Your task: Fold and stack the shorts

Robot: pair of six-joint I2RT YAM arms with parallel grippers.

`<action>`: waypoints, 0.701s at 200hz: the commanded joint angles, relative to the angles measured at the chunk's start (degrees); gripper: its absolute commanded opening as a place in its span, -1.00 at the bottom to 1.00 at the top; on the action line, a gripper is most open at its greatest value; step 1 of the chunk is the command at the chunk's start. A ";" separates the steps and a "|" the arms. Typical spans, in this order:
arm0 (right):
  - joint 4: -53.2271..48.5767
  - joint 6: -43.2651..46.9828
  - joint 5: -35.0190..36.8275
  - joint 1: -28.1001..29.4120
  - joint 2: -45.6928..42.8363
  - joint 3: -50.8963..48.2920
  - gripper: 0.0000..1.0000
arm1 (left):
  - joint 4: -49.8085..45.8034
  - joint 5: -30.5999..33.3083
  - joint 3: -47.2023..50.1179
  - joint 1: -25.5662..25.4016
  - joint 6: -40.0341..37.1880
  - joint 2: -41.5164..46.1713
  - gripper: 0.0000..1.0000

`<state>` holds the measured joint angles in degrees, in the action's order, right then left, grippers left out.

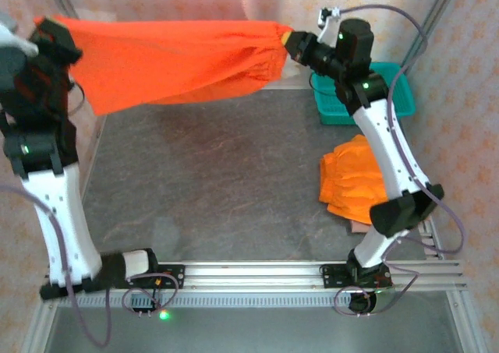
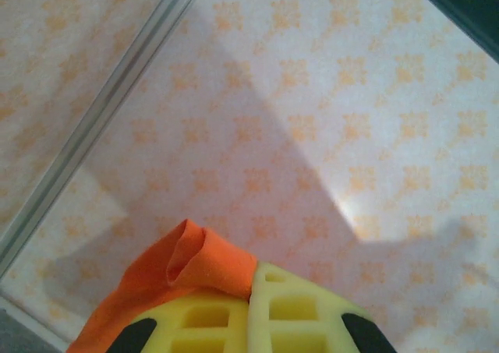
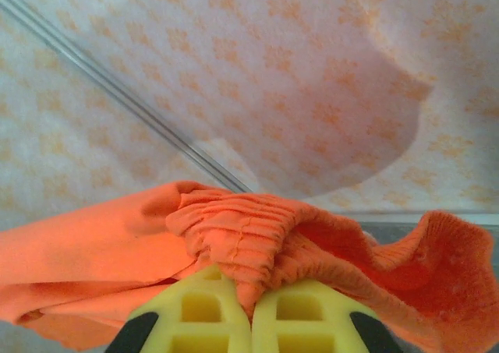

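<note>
Bright orange shorts point(image 1: 171, 57) hang stretched in the air across the back of the table, held at both ends. My left gripper point(image 1: 48, 32) at the far left is shut on one end; its wrist view has a fold of orange cloth point(image 2: 187, 263) pinched between the yellow fingers point(image 2: 296, 310). My right gripper point(image 1: 295, 43) at the back right is shut on the gathered elastic waistband point(image 3: 249, 240), which bunches between its yellow fingers point(image 3: 199, 314). More orange shorts point(image 1: 352, 178) lie folded on the table on the right, partly behind the right arm.
A teal plastic basket point(image 1: 405, 96) stands at the back right, behind the right arm. The grey table top point(image 1: 210, 181) lies under the hanging shorts. Patterned walls and metal frame posts point(image 2: 101, 119) enclose the back and sides.
</note>
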<state>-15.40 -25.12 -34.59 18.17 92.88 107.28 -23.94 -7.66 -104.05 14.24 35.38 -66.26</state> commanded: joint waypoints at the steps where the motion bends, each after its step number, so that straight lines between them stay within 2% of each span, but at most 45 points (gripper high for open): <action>1: 10.73 7.49 1.39 -1.26 -7.40 -14.79 -1.00 | 14.76 2.24 21.78 0.01 -2.63 9.38 -1.00; 34: 16.00 5.77 -3.20 -1.06 -17.18 -35.95 -1.00 | 12.67 4.61 46.97 -0.84 -0.27 25.03 -1.00; 57: 13.21 4.69 -2.15 0.35 -24.68 -47.92 -1.00 | 6.60 7.17 56.97 -1.65 1.75 34.66 -1.00; 79: 8.61 2.62 1.82 2.02 -33.62 -56.97 -1.00 | -1.35 7.93 58.98 -1.75 2.35 40.00 -1.00; 98: 8.29 -1.70 4.24 3.58 -38.24 -63.97 -1.00 | -4.92 6.45 58.71 -1.73 2.34 40.97 -1.00; 119: 7.28 -6.08 5.23 5.02 -38.41 -67.74 -1.00 | -7.84 6.17 56.59 -1.81 1.76 39.14 -1.00; 140: 2.94 -8.92 7.20 5.64 -35.42 -66.98 -1.00 | -10.46 6.38 52.20 -1.74 0.24 33.49 -1.00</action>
<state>-8.78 -28.93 -32.73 23.46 54.92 40.38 -30.41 -3.57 -46.68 12.38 37.41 -27.42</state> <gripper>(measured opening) 0.050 0.039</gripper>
